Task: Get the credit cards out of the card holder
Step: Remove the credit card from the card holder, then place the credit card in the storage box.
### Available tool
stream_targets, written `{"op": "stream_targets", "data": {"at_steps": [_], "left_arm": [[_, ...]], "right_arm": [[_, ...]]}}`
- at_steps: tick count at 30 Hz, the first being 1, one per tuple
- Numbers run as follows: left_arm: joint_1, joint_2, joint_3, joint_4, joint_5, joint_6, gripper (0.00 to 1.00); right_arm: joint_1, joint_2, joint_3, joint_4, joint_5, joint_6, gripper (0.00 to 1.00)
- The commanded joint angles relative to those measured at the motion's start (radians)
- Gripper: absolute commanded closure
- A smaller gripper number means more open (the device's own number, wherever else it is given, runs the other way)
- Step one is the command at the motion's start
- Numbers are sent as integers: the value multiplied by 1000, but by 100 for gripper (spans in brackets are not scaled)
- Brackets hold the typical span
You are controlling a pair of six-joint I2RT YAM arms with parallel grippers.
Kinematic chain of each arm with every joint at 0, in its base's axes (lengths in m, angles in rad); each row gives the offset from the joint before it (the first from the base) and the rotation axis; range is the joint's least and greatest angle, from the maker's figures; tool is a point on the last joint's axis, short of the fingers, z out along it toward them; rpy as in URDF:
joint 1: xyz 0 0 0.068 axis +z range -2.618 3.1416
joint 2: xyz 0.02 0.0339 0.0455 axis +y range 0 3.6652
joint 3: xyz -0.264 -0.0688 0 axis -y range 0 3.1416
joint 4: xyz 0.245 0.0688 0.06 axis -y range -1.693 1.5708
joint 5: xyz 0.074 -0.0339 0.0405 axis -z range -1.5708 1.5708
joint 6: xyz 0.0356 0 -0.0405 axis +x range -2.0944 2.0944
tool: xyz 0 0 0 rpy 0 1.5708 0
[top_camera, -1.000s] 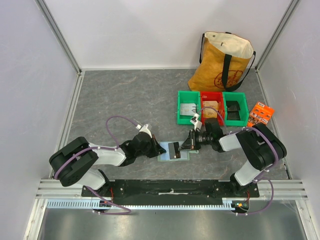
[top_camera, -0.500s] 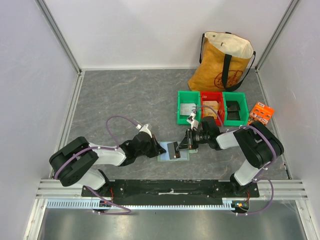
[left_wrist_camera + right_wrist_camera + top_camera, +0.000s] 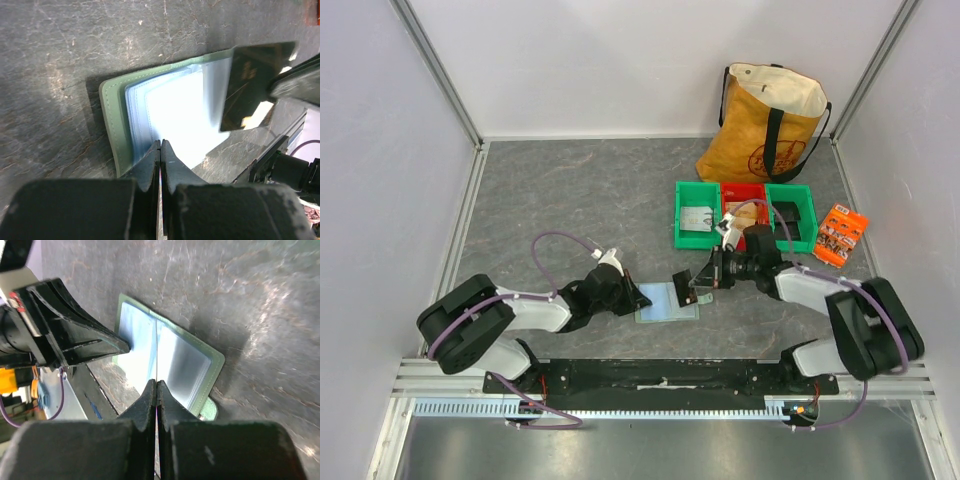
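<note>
The card holder [image 3: 665,303] lies open on the table, pale green with light blue-grey pocket panels [image 3: 175,107]. My left gripper [image 3: 642,298] is shut, and its tips [image 3: 160,146] press down on the holder's left panel. My right gripper [image 3: 694,286] is shut on a dark credit card [image 3: 682,287]. It holds the card tilted just above the holder's right side. In the left wrist view the dark credit card [image 3: 252,85] hangs clear of the pockets. In the right wrist view the card [image 3: 157,352] shows only as a thin edge rising from the right gripper [image 3: 157,385], over the holder [image 3: 197,365].
Behind the holder stands a row of bins: a green one [image 3: 678,215], a red one [image 3: 742,187] and another green one [image 3: 790,187], each with flat items inside. A yellow tote bag [image 3: 770,125] stands at the back right. An orange packet [image 3: 841,232] lies by the right wall.
My right gripper opened briefly, shut again on the dark card and drew it up and to the right, out of the holder. The left gripper stayed pressed on the holder.
</note>
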Motion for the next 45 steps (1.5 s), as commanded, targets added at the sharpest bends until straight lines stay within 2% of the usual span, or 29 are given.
{"op": "stream_targets", "data": {"at_steps": [1, 5, 10, 12, 14, 17, 19, 22, 27, 30, 33, 37, 41, 45], "left_arm": [[0, -39, -56, -178, -69, 53, 98], [0, -171, -60, -252, -138, 61, 96], [0, -375, -34, -414, -261, 99, 85], [2, -485, -11, -511, -302, 124, 75], [2, -568, 23, -606, -343, 150, 56], [5, -669, 100, -727, -400, 200, 37], [14, -711, 163, -799, -425, 234, 28], [58, -748, 248, -908, -430, 276, 21], [234, -806, 348, -1005, -301, 374, 12], [324, -828, 416, -1046, -273, 469, 10], [342, -857, 434, -1040, -369, 549, 9], [339, -903, 361, -959, -565, 641, 9], [390, -912, 315, -948, -566, 670, 9], [407, -918, 307, -941, -538, 676, 9]], "right_arm": [[-40, -191, 5, -103, 88, -15, 100], [-102, -353, 11, -120, 125, 60, 100], [-219, -511, 31, -125, 231, 167, 100], [-262, -558, 41, -123, 316, 213, 100], [-297, -595, 52, -118, 404, 255, 100], [-345, -637, 55, -99, 559, 313, 100], [-381, -651, 51, -77, 652, 347, 100], [-420, -663, 22, -24, 806, 416, 100], [-465, -666, -75, 136, 1004, 523, 100], [-472, -599, -113, 231, 1090, 565, 100], [-472, -508, -136, 325, 1148, 601, 100], [-471, -361, -130, 444, 1164, 618, 100], [-472, -228, -121, 549, 1216, 623, 100], [-469, -73, -71, 625, 1162, 608, 100]]}}
